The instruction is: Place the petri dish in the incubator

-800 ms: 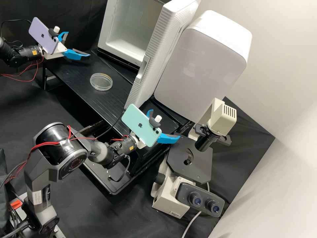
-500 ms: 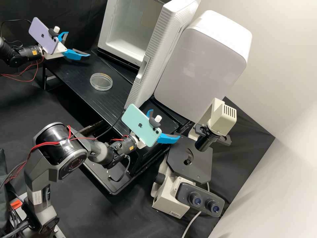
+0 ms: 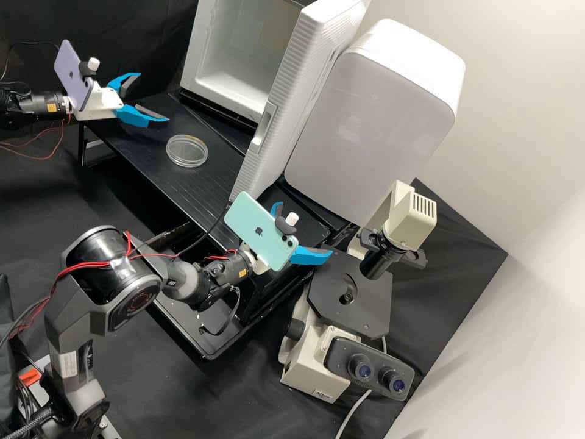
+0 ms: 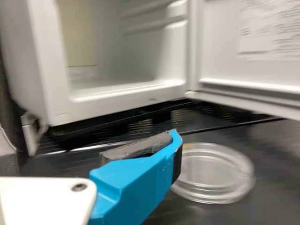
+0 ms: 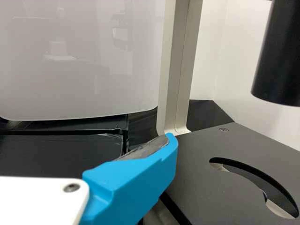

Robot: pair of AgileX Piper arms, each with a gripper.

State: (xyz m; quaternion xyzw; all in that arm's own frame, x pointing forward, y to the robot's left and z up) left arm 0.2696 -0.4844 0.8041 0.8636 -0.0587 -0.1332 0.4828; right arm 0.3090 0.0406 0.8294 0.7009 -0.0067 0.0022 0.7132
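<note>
A clear round petri dish [image 3: 186, 150] lies flat on the black raised shelf [image 3: 152, 183], in front of the white incubator [image 3: 204, 55], whose door [image 3: 292, 91] stands swung wide. My left gripper [image 3: 152, 97] hovers open just left of the dish, a little above the shelf, holding nothing. In the left wrist view one blue finger [image 4: 140, 173] lies close beside the dish [image 4: 213, 171], with the incubator's open chamber [image 4: 117, 91] behind. My right gripper [image 3: 311, 244] hangs open and empty beside the microscope stage [image 3: 350, 296], far from the dish; one of its fingers [image 5: 136, 173] shows at the stage's edge.
A large white box unit [image 3: 378, 116] stands right of the open door. The microscope [image 3: 341, 360] sits at the front right on black cloth. The open door blocks the shelf's right side. Bare shelf surrounds the dish.
The left arm has turned and its gripper has shifted slightly down and toward the dish, fingers showing wider apart. The dish and the right arm have not moved.
</note>
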